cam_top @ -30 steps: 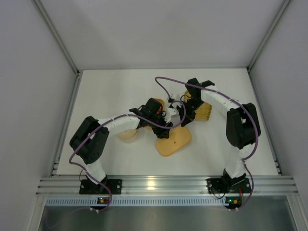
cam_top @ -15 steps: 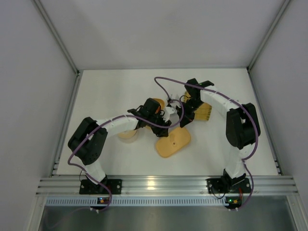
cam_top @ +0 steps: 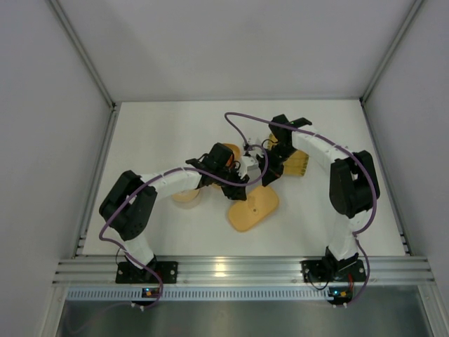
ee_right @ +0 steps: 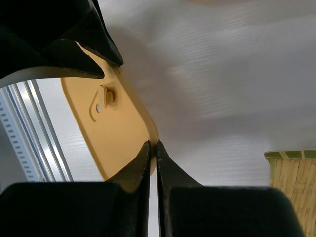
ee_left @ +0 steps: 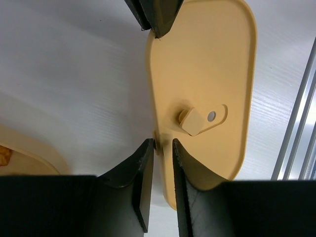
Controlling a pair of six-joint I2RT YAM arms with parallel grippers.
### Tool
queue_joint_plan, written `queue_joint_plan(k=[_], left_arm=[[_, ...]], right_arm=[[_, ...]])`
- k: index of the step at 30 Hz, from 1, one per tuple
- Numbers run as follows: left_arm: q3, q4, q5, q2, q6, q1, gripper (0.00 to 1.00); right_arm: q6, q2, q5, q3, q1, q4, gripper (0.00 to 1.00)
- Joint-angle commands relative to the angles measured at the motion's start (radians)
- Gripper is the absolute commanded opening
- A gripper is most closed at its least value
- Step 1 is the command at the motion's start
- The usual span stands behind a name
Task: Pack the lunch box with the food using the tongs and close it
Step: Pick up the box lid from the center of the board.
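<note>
The lunch box's pale-orange lid (cam_top: 252,207) lies between the two arms, its small vent tab (ee_left: 195,120) facing up. My left gripper (ee_left: 163,143) straddles the lid's far rim with its jaws narrowly open, and white table shows in the gap. My right gripper (ee_right: 153,143) is shut on the same rim of the lid (ee_right: 118,123). In the top view both grippers meet over the lid's far end, left gripper (cam_top: 235,184) and right gripper (cam_top: 270,175). The box (cam_top: 186,196) sits half hidden under my left arm, a scrap of food (ee_left: 3,155) showing inside. The tongs are out of view.
A square yellow woven tray (cam_top: 296,163) stands behind the right gripper, its corner visible as tray (ee_right: 294,182) in the right wrist view. The aluminium rail (ee_left: 298,113) runs along the table's near edge. Grey walls enclose the table on three sides.
My left gripper's jaws have narrowed around the lid's rim. The lid has shifted slightly under the two grippers. The right arm has hardly moved.
</note>
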Motion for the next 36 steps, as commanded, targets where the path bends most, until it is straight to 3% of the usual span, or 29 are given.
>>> queue_joint_plan(k=[1, 9, 17, 23, 24, 27, 35, 36], left_arm=[[-0.005, 0.028, 0.024, 0.014, -0.023, -0.002, 0.26], [0.001, 0.011, -0.012, 0.022, -0.046, -0.002, 0.00], [-0.024, -0.003, -0.015, -0.039, -0.074, -0.002, 0.00], [-0.040, -0.023, -0.031, -0.076, -0.076, -0.002, 0.00], [-0.048, -0.023, -0.036, -0.079, -0.080, -0.002, 0.00], [-0.054, -0.031, -0.054, -0.094, -0.082, -0.002, 0.00], [-0.045, -0.066, -0.119, -0.131, -0.112, -0.002, 0.00], [-0.036, -0.096, -0.137, -0.133, -0.125, -0.002, 0.00]], right_arm=[[-0.010, -0.054, -0.075, 0.037, 0.032, -0.008, 0.00], [-0.001, -0.057, -0.073, 0.038, 0.032, -0.001, 0.00], [0.024, -0.054, -0.058, 0.043, 0.030, 0.016, 0.03], [0.059, -0.053, -0.058, 0.066, 0.029, 0.027, 0.22], [0.065, -0.051, -0.058, 0.071, 0.029, 0.030, 0.31], [0.085, -0.057, -0.061, 0.081, 0.024, 0.036, 0.44], [0.182, -0.091, -0.071, 0.115, 0.006, 0.097, 0.64], [0.223, -0.099, -0.068, 0.117, 0.001, 0.114, 0.74]])
